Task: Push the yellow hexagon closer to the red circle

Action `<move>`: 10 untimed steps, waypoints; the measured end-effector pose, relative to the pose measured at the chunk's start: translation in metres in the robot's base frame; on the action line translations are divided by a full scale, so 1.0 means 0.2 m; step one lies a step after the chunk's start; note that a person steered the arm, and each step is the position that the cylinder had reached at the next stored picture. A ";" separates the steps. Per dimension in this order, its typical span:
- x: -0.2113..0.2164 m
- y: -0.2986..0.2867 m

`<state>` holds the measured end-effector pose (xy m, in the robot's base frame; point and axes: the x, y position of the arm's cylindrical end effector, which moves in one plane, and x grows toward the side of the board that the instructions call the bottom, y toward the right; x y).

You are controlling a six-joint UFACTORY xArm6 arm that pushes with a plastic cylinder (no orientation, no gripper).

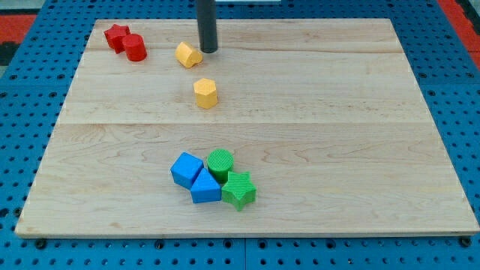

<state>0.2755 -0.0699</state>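
The yellow hexagon (205,93) lies on the wooden board, left of centre in the upper half. The red circle (135,48) lies near the top left corner, touching a red star (116,35) on its upper left. A second yellow block, heart-like in shape (188,55), lies between the red circle and my rod. My tip (208,49) rests on the board just right of that yellow heart, close to it, and above the yellow hexagon with a clear gap between them.
A cluster sits at bottom centre: a blue cube (186,169), a blue triangle (205,187), a green circle (220,162) and a green star (238,190), all touching. The board (360,150) is ringed by a blue pegboard surface.
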 end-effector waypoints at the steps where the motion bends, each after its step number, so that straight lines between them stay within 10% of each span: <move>1: 0.10 -0.05; 3: 0.12 -0.27; 5: 0.42 0.49; 7: 0.52 -0.47; 10: 0.70 -0.63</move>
<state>0.4159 -0.1952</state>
